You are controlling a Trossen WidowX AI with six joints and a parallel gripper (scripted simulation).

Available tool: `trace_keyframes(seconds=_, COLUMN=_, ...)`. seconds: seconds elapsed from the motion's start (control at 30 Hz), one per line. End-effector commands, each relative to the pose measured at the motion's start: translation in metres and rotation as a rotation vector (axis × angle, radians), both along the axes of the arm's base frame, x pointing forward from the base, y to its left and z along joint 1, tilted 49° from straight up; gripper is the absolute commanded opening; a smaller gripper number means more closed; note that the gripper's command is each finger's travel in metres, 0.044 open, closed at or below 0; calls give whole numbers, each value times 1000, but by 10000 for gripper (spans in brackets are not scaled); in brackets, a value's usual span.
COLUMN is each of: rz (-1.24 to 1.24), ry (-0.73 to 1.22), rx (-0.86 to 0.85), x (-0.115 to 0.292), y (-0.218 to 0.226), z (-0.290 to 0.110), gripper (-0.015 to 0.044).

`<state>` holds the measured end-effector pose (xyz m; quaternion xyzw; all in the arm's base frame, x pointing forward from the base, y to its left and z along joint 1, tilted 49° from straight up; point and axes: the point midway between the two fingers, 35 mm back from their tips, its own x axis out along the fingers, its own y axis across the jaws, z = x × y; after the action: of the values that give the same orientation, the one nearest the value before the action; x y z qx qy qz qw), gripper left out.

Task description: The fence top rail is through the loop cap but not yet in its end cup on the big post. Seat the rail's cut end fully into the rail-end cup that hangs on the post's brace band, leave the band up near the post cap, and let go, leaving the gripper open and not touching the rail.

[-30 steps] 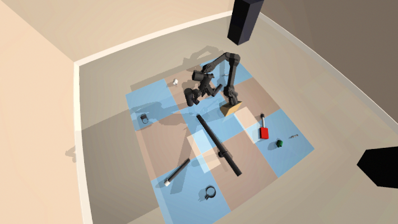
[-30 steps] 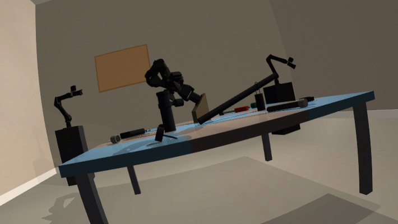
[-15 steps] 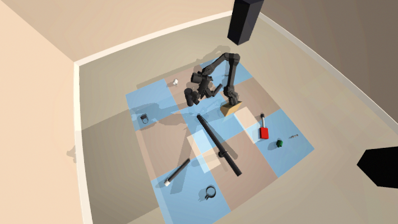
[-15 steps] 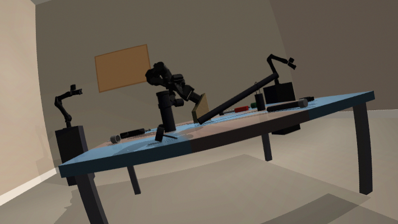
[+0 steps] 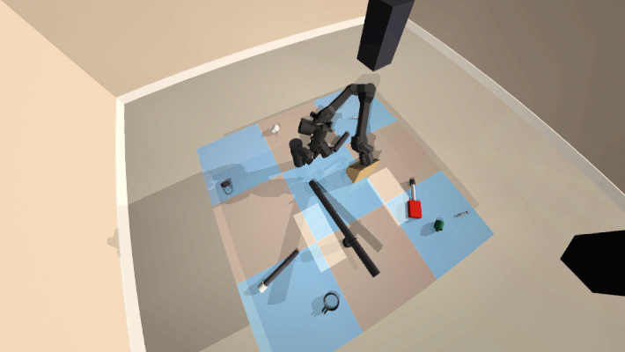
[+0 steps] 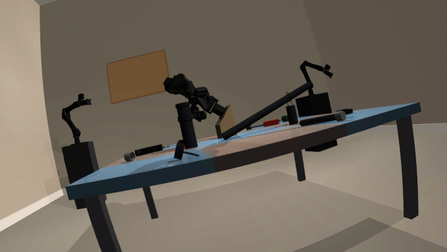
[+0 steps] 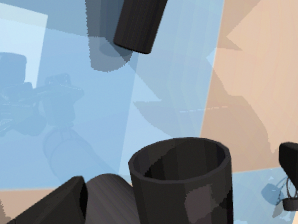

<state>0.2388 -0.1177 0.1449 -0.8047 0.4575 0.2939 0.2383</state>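
The long black top rail [image 5: 341, 224] [image 6: 267, 110] slopes through the loop cap [image 5: 347, 243] on the short line post [image 6: 291, 114]. Its low cut end [image 7: 143, 10] rests on the table, apart from the big post [image 5: 296, 153] [image 6: 188, 129]. The rail-end cup [image 6: 199, 115] [image 7: 181, 176] hangs high on the post, its hollow mouth empty and facing the rail end. My gripper [image 5: 308, 153] [image 6: 192, 108] is open and empty, close by the post top and cup, clear of the rail.
A short pipe with a white end [image 5: 277, 270] [image 6: 321, 119], a ring clamp [image 5: 331, 301], a red-handled tool [image 5: 414, 204] [image 6: 271, 122], a green piece [image 5: 438, 225], a small white cap [image 5: 275, 128] and a black fitting [image 5: 226, 186] [image 6: 179, 150] lie around. The arm's tan base block [image 5: 362, 171] stands near the rail's low end.
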Motion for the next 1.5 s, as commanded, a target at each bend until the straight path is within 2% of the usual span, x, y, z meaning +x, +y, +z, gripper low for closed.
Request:
trace_keyframes(seconds=0.0, rz=5, ry=8, rx=0, x=1, y=-3, z=-7, gripper=440)
trace_keyframes(seconds=0.43, rz=6, ry=6, rx=-4, x=7, y=-16, z=-20, gripper=440)
trace_keyframes(seconds=0.83, rz=6, ry=6, rx=-4, x=7, y=-17, z=-20, gripper=125)
trace_keyframes(seconds=0.93, rz=6, ry=6, rx=-4, x=7, y=-17, z=-20, gripper=105)
trace_keyframes(seconds=1.07, rz=-18, ry=-22, rx=-7, x=10, y=-16, z=-21, gripper=0)
trace_keyframes(seconds=1.47, rz=-85, ry=-100, rx=-15, x=19, y=-16, z=-23, gripper=0)
